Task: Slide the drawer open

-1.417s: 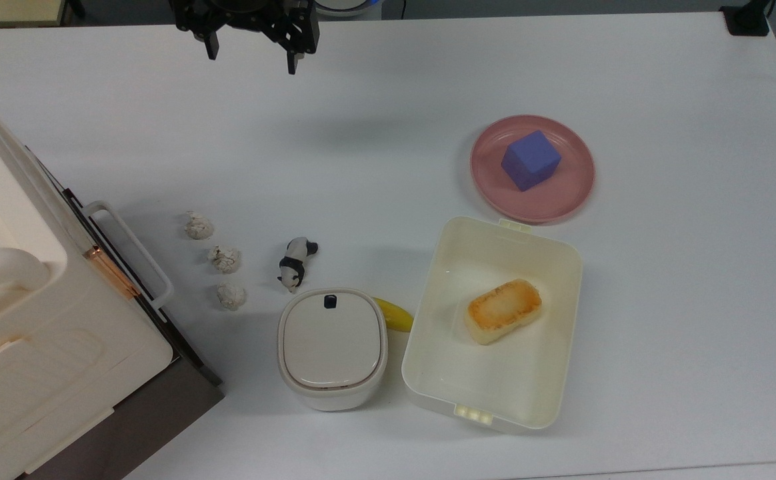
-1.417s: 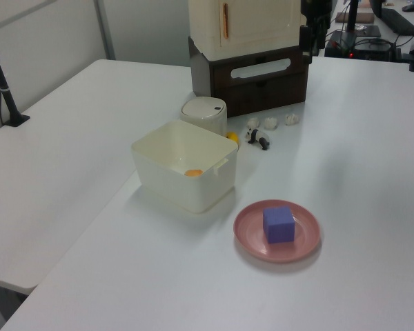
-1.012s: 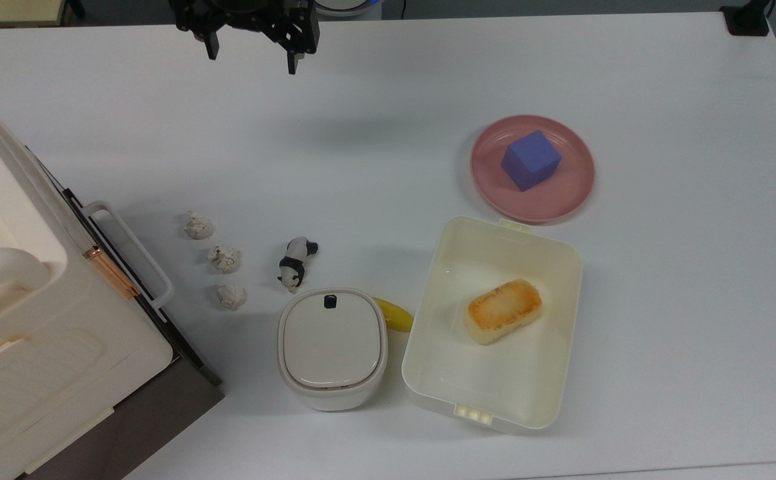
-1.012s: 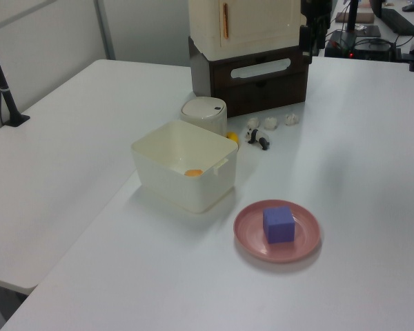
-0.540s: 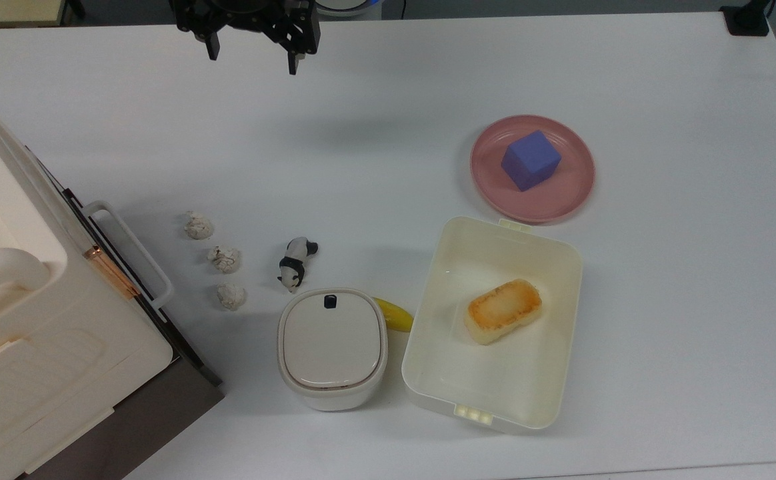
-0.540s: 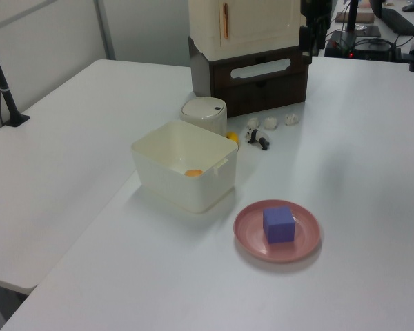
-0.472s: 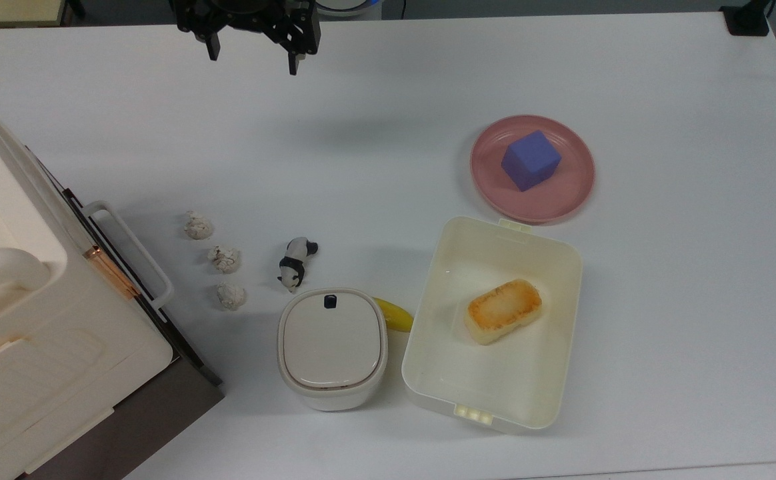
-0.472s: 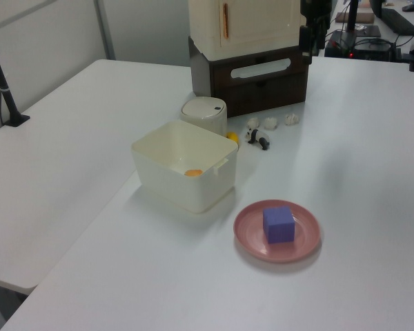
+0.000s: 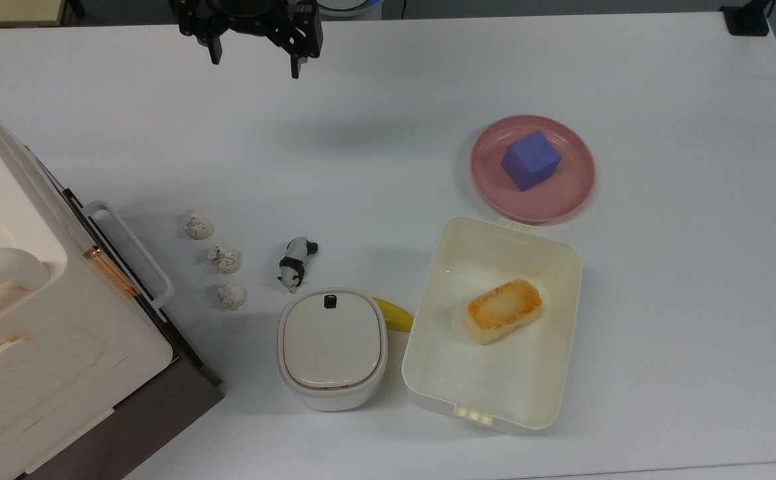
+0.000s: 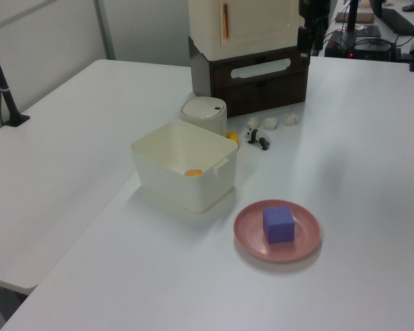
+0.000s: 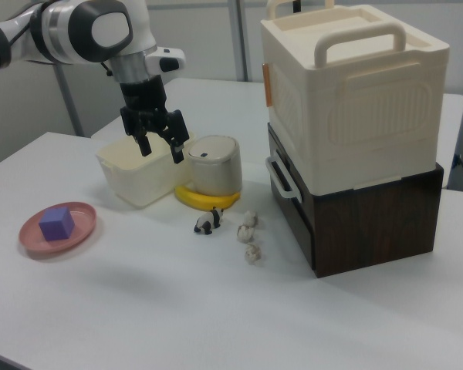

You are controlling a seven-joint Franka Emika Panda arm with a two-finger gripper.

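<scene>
My gripper hovers with fingers spread and empty over the table's far edge, well apart from the shut drawer.

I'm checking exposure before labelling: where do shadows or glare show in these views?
Top view: a soft shadow on the table, below the tool. Right view: the dark drawer front is shaded. Left view: even light, faint sheen on the table by the plate.

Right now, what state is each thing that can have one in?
Dark brown wooden drawer with white loop handle: closed.
Black two-finger gripper: open, empty, above the table.
Round-cornered cream lidded bin: lid shut.
Cream plastic rectangular tub: uncovered, holding a toasted bread piece.
</scene>
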